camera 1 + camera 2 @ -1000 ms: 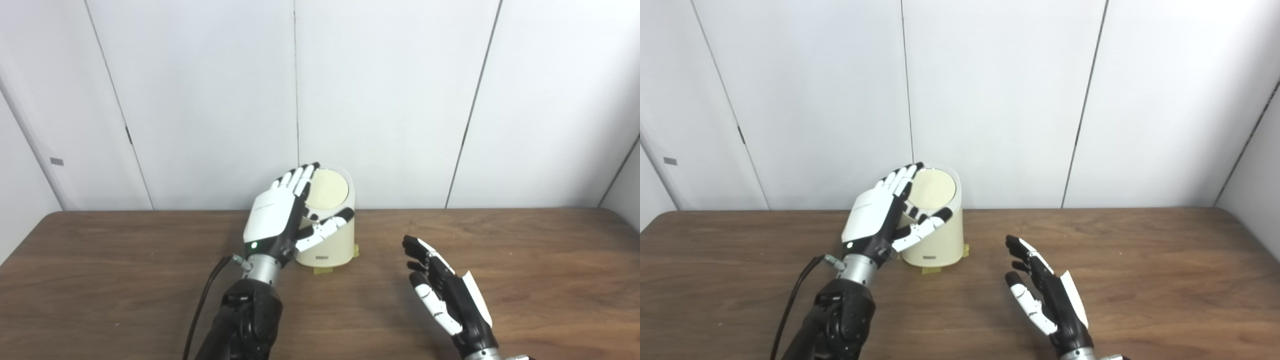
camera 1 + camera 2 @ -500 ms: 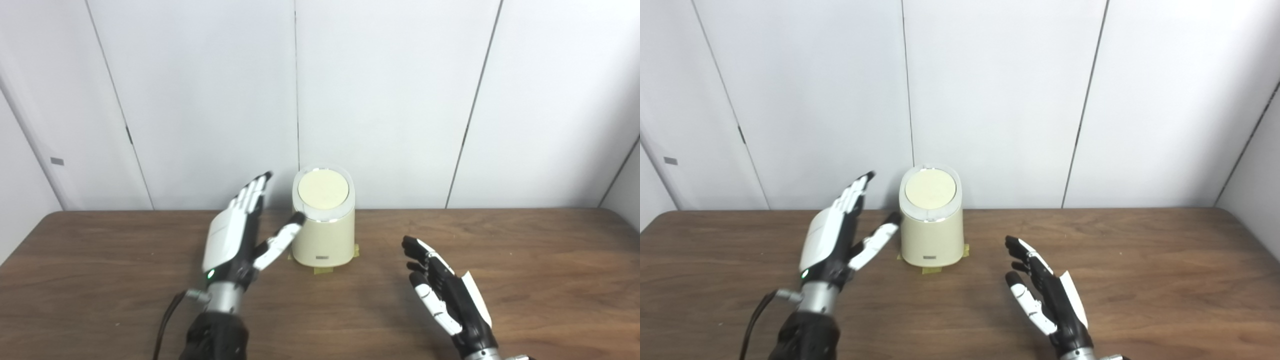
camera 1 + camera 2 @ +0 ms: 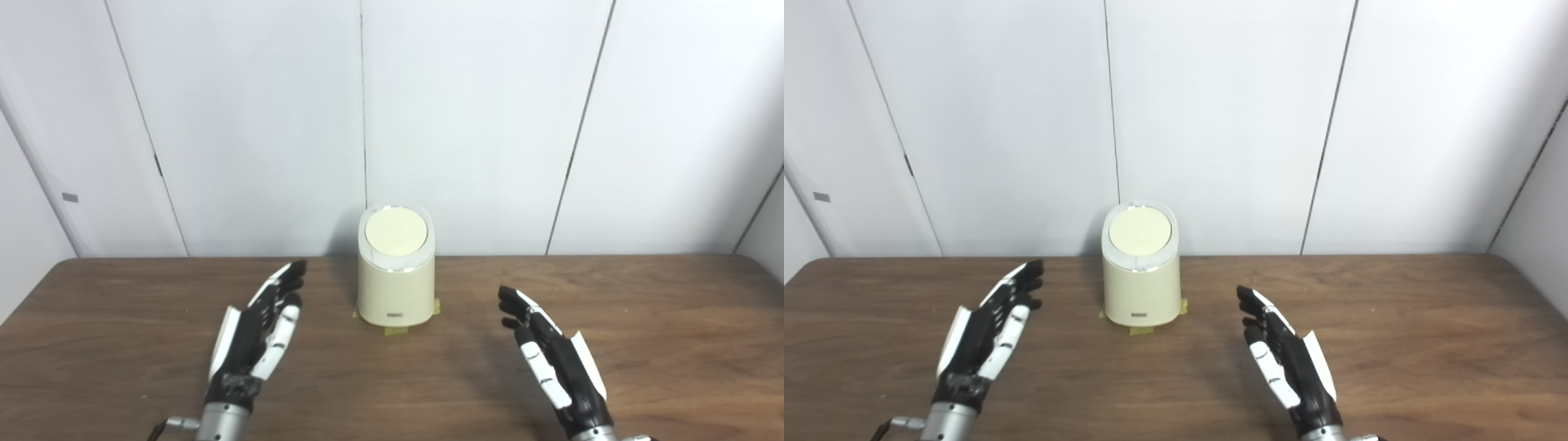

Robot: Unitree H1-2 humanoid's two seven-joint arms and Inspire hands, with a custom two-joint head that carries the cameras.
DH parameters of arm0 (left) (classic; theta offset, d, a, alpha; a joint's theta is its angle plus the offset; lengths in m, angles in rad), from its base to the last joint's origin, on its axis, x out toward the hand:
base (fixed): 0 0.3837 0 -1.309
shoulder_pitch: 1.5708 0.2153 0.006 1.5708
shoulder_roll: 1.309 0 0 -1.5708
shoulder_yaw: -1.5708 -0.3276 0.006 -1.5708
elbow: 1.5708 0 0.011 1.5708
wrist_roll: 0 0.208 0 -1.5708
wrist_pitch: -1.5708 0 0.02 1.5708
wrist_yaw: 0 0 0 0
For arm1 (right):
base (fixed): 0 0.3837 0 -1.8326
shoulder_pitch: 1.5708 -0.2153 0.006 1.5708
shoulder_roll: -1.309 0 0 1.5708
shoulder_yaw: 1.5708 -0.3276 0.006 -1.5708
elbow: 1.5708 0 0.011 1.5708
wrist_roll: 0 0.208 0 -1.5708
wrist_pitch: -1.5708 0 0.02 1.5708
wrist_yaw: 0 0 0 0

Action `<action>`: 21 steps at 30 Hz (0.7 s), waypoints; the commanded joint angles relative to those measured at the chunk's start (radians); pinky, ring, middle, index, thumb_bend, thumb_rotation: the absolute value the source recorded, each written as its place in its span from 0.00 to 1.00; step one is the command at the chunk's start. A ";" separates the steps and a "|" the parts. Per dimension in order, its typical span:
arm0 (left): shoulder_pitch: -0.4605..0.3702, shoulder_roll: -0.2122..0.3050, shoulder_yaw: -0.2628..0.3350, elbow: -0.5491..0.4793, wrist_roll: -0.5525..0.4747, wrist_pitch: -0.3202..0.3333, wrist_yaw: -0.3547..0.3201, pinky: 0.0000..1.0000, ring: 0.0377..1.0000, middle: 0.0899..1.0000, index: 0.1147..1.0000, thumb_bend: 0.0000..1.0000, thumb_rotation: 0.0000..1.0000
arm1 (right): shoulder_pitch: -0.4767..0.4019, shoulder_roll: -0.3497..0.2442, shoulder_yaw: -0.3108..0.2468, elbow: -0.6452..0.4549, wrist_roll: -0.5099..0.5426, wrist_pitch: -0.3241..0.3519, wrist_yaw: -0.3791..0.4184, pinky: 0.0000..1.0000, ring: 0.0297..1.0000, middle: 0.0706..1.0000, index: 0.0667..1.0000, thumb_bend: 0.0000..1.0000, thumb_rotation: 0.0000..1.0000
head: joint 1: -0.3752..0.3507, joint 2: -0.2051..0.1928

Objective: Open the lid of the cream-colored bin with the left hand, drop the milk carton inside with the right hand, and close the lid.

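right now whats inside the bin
Cannot be seen: the lid is shut over the bin. No carton shows anywhere on the table.

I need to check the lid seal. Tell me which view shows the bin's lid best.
Neither wins clearly: the left eye view shows the lid nearer picture centre, closed and unobstructed; the right eye view shows the same closed lid.
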 commanded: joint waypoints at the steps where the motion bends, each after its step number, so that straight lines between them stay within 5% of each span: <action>1: -0.011 0.008 0.011 -0.013 -0.020 -0.056 -0.004 0.74 0.83 0.85 0.84 0.20 0.76 | 0.027 0.025 0.003 0.021 -0.006 -0.034 -0.013 0.81 0.86 0.87 0.84 0.18 0.89 | -0.002 0.001; 9: 0.054 -0.022 0.038 0.030 -0.113 -0.105 -0.011 0.77 0.83 0.84 0.82 0.20 0.66 | 0.028 0.021 -0.003 0.018 -0.012 -0.029 -0.019 0.81 0.87 0.87 0.85 0.20 0.88 | -0.011 0.003; 16: 0.077 -0.041 0.040 0.107 -0.132 -0.197 -0.020 0.79 0.84 0.84 0.83 0.20 0.72 | 0.039 0.016 -0.013 0.014 0.022 -0.035 -0.012 0.80 0.86 0.86 0.84 0.21 0.85 | -0.012 0.011; 21: 0.096 -0.042 0.035 0.112 -0.124 -0.198 -0.017 0.82 0.85 0.85 0.83 0.22 0.72 | 0.041 0.010 -0.017 0.014 0.043 -0.030 0.000 0.80 0.85 0.86 0.84 0.21 0.84 | 0.005 0.016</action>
